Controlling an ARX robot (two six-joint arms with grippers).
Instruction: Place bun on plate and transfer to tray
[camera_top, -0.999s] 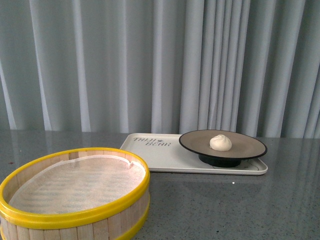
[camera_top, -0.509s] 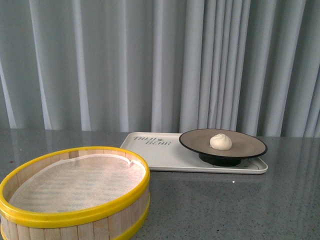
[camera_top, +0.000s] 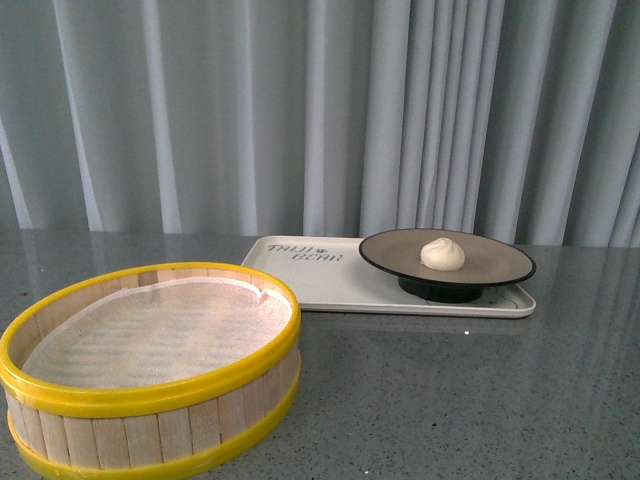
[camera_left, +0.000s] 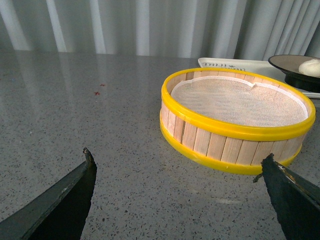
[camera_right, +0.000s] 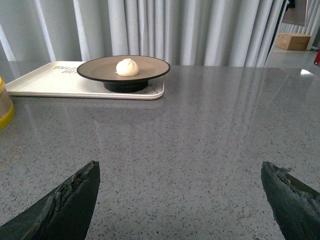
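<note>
The cream-white bun (camera_top: 442, 254) sits in the middle of the tan, black-rimmed plate (camera_top: 500, 268). That plate stands on the right end of the cream tray (camera_top: 320, 285) with dark lettering. The right wrist view shows the same bun (camera_right: 127, 67), plate (camera_right: 150, 67) and tray (camera_right: 45, 82) far ahead of my right gripper (camera_right: 179, 171), which is open over bare table. My left gripper (camera_left: 179, 160) is open too, just short of the steamer basket. Neither gripper appears in the front view.
A yellow-rimmed wooden steamer basket (camera_top: 150, 400) lined with white cloth fills the front left; it also lies in front of the left gripper (camera_left: 235, 130). Grey speckled table (camera_right: 200, 125) stretches around. Pale curtains (camera_top: 300, 120) hang behind the table.
The front view has shifted slightly: basket, tray and plate all sit a little differently in frame. Bun, plate and tray keep their places relative to one another.
</note>
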